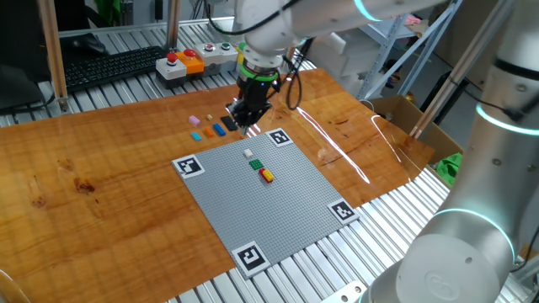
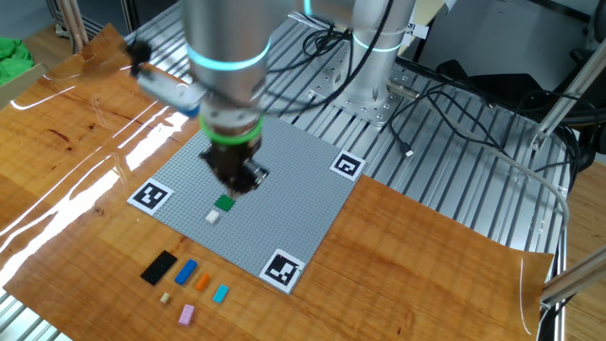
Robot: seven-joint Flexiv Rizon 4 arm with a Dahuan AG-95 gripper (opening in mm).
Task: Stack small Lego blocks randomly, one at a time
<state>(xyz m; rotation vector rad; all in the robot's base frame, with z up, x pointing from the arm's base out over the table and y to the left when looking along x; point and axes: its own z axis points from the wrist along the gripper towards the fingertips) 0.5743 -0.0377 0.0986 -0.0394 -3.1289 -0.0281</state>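
My gripper (image 1: 243,116) hangs over the far edge of the grey baseplate (image 1: 278,215), close to a row of loose small Lego blocks on the wood: pink (image 1: 193,120), orange (image 1: 197,135), light blue (image 1: 210,132), blue (image 1: 220,129) and black (image 1: 229,124). On the plate lie a white block (image 1: 248,154), a green one (image 1: 257,165) and a yellow-and-red pair (image 1: 267,175). In the other fixed view the gripper (image 2: 239,180) stands just above the green block (image 2: 224,202) and white block (image 2: 212,217) and hides the yellow-and-red pair. The fingers are dark; I cannot tell how the jaws stand.
Orange and white boxes with red push buttons (image 1: 187,63) stand at the table's far edge. Square black-and-white markers (image 1: 189,166) sit at the baseplate's corners. Cables (image 2: 454,104) lie on the metal slats behind the arm's base. A cardboard box (image 1: 404,114) is at the right.
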